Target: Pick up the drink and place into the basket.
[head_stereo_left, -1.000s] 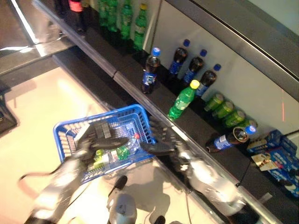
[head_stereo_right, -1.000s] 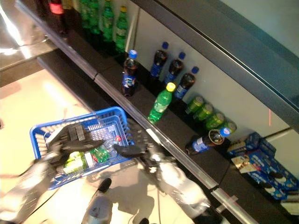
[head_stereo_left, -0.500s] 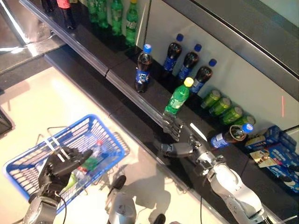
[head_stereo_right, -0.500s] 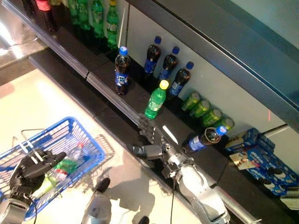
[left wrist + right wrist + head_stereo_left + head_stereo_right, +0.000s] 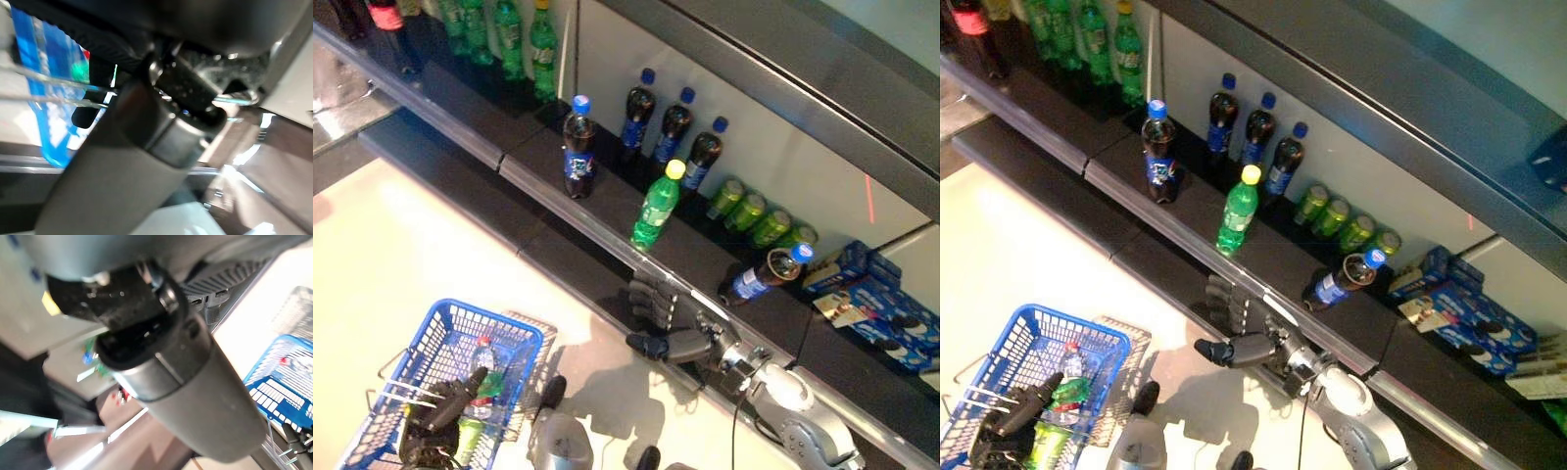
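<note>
The blue basket (image 5: 435,338) hangs low at the left, held up by its thin wire handles in my left hand (image 5: 445,416), which is shut on them. Drinks lie inside it, among them a clear bottle with a red cap (image 5: 487,354) and a green one. My right hand (image 5: 661,313) is open and empty, fingers straight, just below the front edge of the dark shelf (image 5: 607,211). A green bottle with a yellow cap (image 5: 658,206) stands on the shelf a little beyond that hand. The basket also shows in the right wrist view (image 5: 283,382).
Dark cola bottles with blue caps (image 5: 578,147) stand on the shelf, more behind (image 5: 674,125). Green cans (image 5: 759,215) lie at the back, a cola bottle stands upright, blue boxes (image 5: 886,308) at the right. Green bottles (image 5: 509,34) stand at the far left.
The camera has shifted. My left hand has lowered the blue basket to the lower left. My right hand has left the basket and now sits open by the shelf edge.
</note>
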{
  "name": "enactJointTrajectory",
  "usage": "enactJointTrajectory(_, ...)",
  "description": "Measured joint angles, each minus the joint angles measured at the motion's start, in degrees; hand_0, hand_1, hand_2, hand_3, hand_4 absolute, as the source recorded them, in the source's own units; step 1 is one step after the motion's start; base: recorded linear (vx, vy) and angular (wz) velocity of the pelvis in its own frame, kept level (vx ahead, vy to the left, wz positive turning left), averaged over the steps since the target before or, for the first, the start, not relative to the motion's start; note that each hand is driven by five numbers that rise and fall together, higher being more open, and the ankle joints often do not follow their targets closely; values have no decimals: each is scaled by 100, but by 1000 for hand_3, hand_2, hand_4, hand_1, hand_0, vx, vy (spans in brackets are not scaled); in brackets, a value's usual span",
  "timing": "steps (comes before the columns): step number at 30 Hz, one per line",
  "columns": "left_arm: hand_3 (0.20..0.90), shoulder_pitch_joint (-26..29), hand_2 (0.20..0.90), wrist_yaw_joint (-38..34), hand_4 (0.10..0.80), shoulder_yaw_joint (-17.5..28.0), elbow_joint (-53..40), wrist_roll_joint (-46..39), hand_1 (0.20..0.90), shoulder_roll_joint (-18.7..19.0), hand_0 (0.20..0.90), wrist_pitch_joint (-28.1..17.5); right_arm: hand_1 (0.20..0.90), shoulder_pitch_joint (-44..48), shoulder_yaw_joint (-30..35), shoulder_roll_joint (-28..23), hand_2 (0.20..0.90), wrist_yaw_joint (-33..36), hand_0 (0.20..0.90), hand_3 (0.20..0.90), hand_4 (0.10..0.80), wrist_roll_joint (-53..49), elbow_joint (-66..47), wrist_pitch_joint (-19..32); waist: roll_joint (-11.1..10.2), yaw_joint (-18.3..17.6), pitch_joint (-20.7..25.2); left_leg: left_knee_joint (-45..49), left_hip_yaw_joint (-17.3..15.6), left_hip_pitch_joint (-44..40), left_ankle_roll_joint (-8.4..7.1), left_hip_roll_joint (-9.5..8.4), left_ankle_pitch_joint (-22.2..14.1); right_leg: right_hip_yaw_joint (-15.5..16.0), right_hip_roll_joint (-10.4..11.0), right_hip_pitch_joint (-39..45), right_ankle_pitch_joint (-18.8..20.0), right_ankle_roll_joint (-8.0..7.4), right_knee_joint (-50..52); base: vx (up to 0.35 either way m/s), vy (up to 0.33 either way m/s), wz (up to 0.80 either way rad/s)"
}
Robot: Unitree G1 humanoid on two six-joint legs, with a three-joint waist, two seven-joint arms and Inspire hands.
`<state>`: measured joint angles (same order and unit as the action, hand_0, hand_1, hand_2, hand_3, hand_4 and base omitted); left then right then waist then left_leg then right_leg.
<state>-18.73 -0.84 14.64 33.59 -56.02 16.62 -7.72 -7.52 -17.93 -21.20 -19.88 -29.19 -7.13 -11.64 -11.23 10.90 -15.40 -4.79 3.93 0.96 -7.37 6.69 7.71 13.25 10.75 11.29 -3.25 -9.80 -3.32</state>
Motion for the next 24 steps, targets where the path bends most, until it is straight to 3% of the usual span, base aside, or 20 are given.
enactJointTrajectory(3,200,348,300,-136,100,31,981,-221,300,-233,300,-113,900,-2,-133,250,900,-14,900,900,800,42,1059,81,31,-202,225,-9,-194,-99,13,34,-29,-123,16,-32,66,-7,-8,5,9,-35)
enactJointTrajectory(6,200,787,300,-267,100,73,1678,-330,300,-220,300,-182,900,-2,-182,457,900,175,900,900,800,73,2398,203,95,-389,336,-42,-364,-196,-4,99,-57,-111,11,-16,124,24,-63,-4,15,-33)
enactJointTrajectory(11,200,1142,300,-396,100,-37,2533,-296,300,-338,300,-159,900,-8,-80,671,900,776,900,900,800,564,4508,501,433,-705,743,-43,-453,-187,4,117,-82,-123,35,-52,199,-20,-137,-3,6,-11)
enactJointTrajectory(18,200,1121,300,-475,100,-45,3218,-183,300,-611,300,-166,900,-238,342,813,900,1021,900,900,800,902,6319,898,832,-794,1324,-27,-448,-191,-23,138,-106,-121,-50,-52,191,8,-187,0,0,0)
enactJointTrajectory(24,200,1070,300,-464,100,-63,3401,-184,300,-607,300,-244,900,-211,756,1033,900,1075,900,900,800,900,7081,1377,819,-770,1456,-48,-450,-187,-55,176,-109,-124,-66,-48,165,61,-188,0,0,0)
